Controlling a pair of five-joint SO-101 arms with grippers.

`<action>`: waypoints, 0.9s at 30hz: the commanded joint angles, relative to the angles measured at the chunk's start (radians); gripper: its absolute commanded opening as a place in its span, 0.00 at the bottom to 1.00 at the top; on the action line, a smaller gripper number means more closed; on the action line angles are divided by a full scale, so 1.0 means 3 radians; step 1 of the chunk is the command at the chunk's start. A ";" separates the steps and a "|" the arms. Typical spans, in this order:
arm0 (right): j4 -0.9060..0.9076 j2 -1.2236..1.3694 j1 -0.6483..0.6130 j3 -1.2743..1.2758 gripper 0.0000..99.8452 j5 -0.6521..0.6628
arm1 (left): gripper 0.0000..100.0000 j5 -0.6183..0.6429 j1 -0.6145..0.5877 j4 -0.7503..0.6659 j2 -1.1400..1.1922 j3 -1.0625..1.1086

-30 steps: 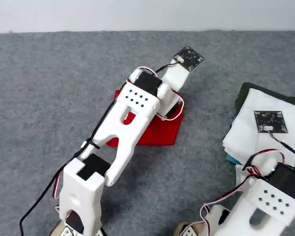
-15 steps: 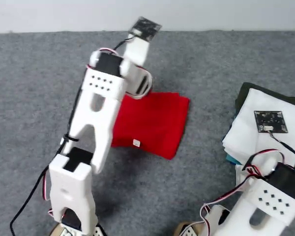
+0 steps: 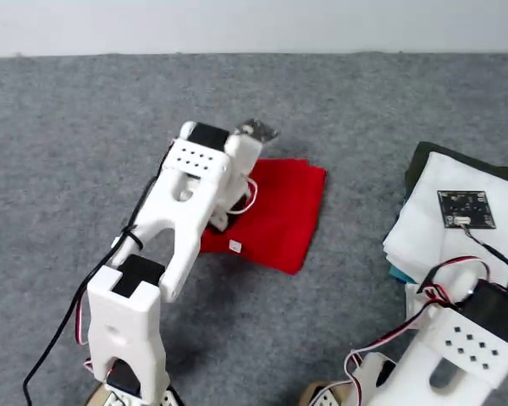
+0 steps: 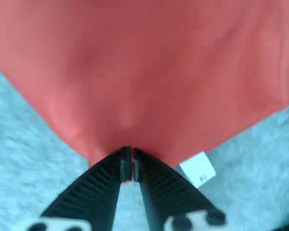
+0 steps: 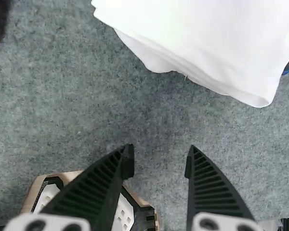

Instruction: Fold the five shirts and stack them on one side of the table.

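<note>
Left arm [image 3: 186, 211] stretches out from its base toward mid-table, wrist bent down. The left gripper [image 4: 127, 163] has its jaws pressed together, pinching the edge of the red shirt [image 4: 149, 72]. Right arm [image 3: 461, 342] sits folded low near its base, right gripper [image 5: 158, 161] pointing down, jaws parted.

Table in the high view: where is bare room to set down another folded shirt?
Free: the grey table left of the left gripper, and the strip between the red shirt and the white-topped stack. Crowded: the near right corner, under the right arm.
</note>
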 commanded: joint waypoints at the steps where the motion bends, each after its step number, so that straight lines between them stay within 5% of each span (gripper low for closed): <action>1: 0.0110 -0.0043 0.0018 -0.0020 0.18 -0.0010 | 0.02 -0.0020 -0.0015 0.0087 -0.0072 0.0309; 15: 0.0033 -0.0013 -0.0079 -0.0051 0.18 -0.0010 | 0.02 0.0189 -0.0251 0.0102 -0.0660 0.0033; 22: -0.0412 0.0166 -0.0867 -0.0051 0.18 -0.0092 | 0.02 0.0123 -0.0665 0.0097 -0.1826 0.0325; 27: -0.0596 0.0898 -0.1481 -0.0332 0.18 -0.0685 | 0.02 -0.0159 -0.1202 0.0097 -0.2455 0.0739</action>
